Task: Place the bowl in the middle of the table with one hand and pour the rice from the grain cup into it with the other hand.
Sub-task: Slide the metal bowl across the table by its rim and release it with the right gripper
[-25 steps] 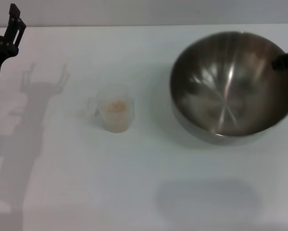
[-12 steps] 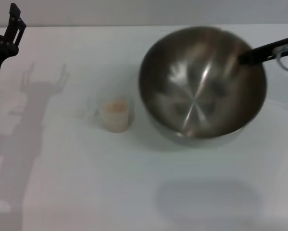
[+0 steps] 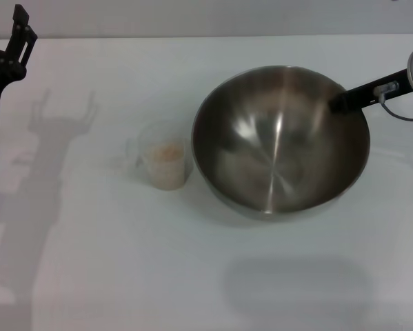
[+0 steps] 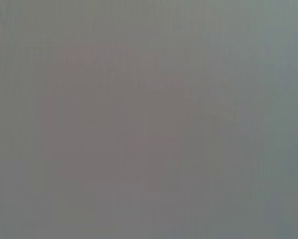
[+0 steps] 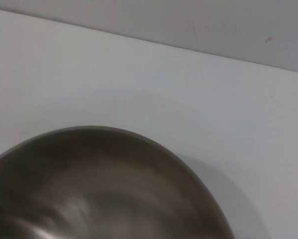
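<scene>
Right gripper (image 3: 338,103), reaching in from the right edge of the frame, has its fingers clamped on the rim of the bowl (image 3: 278,141), which sits right of center on the table (image 3: 123,276). Cup (image 3: 166,164) with rice (image 3: 167,152) stands just left of the bowl. We judge the left gripper (image 3: 18,38), upper left, the nearer for the cup; its fingers look apart, holding nothing.

A: Where's the bowl (image 3: 280,141)?
B: Upright on the white surface (image 3: 192,276), right of centre, nearer the far edge; wide, deep, shiny steel.
A: And the grain cup (image 3: 166,163)?
B: Just beside the bowl's left rim, upright, clear plastic, rice (image 3: 168,153) inside.
</scene>
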